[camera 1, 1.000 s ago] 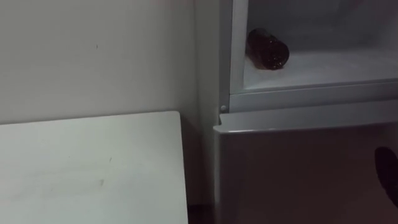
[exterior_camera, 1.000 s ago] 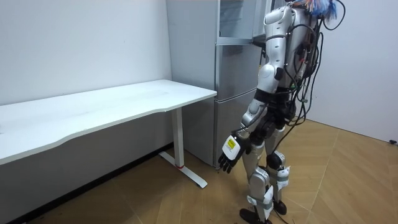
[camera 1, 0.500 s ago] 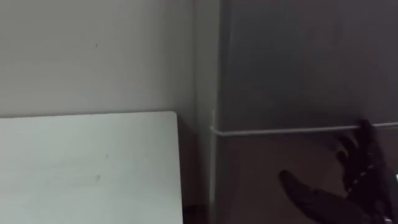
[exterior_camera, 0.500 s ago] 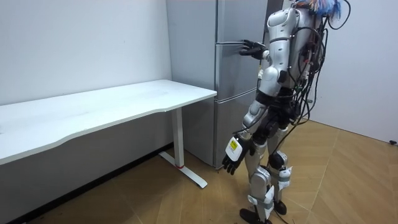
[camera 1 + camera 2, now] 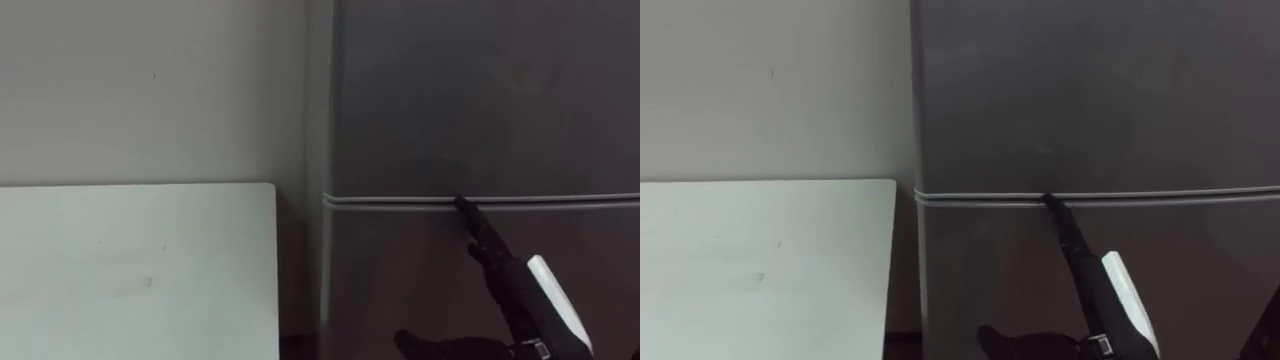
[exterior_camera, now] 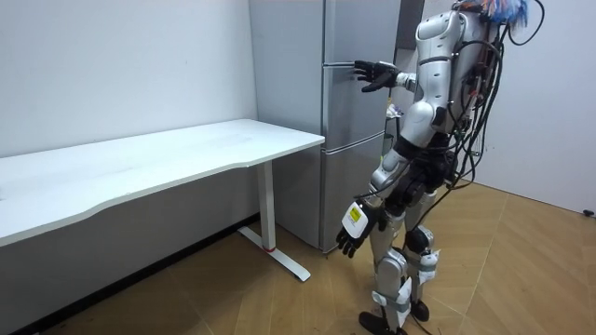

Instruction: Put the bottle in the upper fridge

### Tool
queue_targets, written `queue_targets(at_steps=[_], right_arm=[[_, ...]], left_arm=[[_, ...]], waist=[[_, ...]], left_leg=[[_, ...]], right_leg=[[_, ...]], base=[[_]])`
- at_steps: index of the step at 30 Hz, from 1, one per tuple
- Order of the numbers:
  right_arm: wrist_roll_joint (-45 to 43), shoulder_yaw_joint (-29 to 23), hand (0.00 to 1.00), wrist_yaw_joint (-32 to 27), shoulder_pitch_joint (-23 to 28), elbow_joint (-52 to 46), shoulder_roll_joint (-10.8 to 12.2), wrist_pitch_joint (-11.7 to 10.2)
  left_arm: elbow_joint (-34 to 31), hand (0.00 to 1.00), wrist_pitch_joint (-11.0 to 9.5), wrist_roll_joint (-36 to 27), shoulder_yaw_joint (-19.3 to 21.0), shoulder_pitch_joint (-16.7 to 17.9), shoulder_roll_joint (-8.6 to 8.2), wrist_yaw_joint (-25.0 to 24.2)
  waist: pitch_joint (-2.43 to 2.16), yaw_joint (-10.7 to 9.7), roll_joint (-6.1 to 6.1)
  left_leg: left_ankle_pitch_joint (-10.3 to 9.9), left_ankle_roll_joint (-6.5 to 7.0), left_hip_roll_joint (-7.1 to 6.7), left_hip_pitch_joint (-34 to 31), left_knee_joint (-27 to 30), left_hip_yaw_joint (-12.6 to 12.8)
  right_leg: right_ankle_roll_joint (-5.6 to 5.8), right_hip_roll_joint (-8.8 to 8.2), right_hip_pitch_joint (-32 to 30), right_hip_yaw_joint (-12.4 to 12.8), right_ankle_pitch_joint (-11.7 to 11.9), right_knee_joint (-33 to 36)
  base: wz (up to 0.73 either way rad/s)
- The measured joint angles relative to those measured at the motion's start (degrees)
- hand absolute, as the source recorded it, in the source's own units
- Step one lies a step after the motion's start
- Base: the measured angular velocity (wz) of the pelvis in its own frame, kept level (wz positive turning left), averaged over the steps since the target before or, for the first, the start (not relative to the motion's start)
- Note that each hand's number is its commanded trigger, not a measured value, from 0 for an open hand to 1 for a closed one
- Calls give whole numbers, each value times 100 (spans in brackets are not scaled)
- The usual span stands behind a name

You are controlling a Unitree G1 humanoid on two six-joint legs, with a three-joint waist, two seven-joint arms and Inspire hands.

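**Q:** What is seen at the left of the eye views?
**A:** A white tabletop (image 5: 130,270) is seen at the lower left, set against a pale wall (image 5: 150,90). A narrow dark gap is left between its right edge and the fridge (image 5: 560,60).

**Q:** How is the fridge shown?
**A:** A grey front is presented, divided by a horizontal seam (image 5: 380,199) into the upper door (image 5: 450,110) and the lower door (image 5: 390,280). Both doors are shut flush.

**Q:** And the bottle?
**A:** Its place cannot be told; it is held in neither hand.

**Q:** How is the right hand held?
**A:** The right hand (image 5: 505,285) is seen at the lower right, before the lower door. Its fingers (image 5: 480,235) are stretched straight, apart from the thumb, and nothing is held. One fingertip lies at the seam; whether the door is touched cannot be told.

**Q:** What is added by the room view?
**A:** The robot is shown standing upright on the wooden floor (image 6: 521,279), just before the fridge, with the tabletop at the room view's left. The right arm is held out at chest height toward the fridge. The left hand (image 6: 355,225) is hung beside the thigh, its fingers relaxed and empty.
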Motion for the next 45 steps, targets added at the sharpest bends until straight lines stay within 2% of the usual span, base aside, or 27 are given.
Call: queue_targets(at_steps=[7, 12, 26, 38, 43, 45], right_arm=[[-43, -21, 0, 445, -37, -1, 33, 12], [-125, -121, 0, 616, -37, -5, 34, 12], [-238, -145, 0, 684, -39, -32, 41, 8], [-198, -286, 0, 683, -37, -50, 44, -22], [-191, -681, 0, 726, -37, -50, 58, -76], [-98, -998, 0, 527, -36, -43, 58, -175]], left_arm=[[-1, 0, -2, 2, 1, 24, 64, 7], [0, 0, -4, -1, 1, 32, 74, 10], [3, 0, -17, -124, -2, 178, 72, 48], [11, 0, -17, -280, 3, 225, 37, -1], [8, 0, -46, -278, 309, 284, -90, -5], [-1, 0, -111, -295, 496, 345, -144, 12]], waist=[[-18, 9, -71], [-19, 7, -73], [0, 3, 17], [-5, -25, 55], [-9, -50, 123], [-17, -54, 135]], left_leg=[[6, -8, -11, -15, 1, -49], [2, -2, -20, -14, 10, -50], [3, -1, -37, -12, 7, -131], [3, 0, -47, -11, 4, -142], [-8, 17, -60, 23, 9, -161], [-19, 29, -58, 30, 8, -190]], right_leg=[[-53, -1, 8, -18, 31, -5], [-57, -11, 12, -11, 34, -2], [-56, -26, 31, -46, 33, -4], [-50, -39, 36, -98, 29, -6], [-38, -56, 116, -122, 22, -47], [-22, -60, 132, -153, 17, -90]], base=[[2], [-1], [0], [0], [6], [14]])
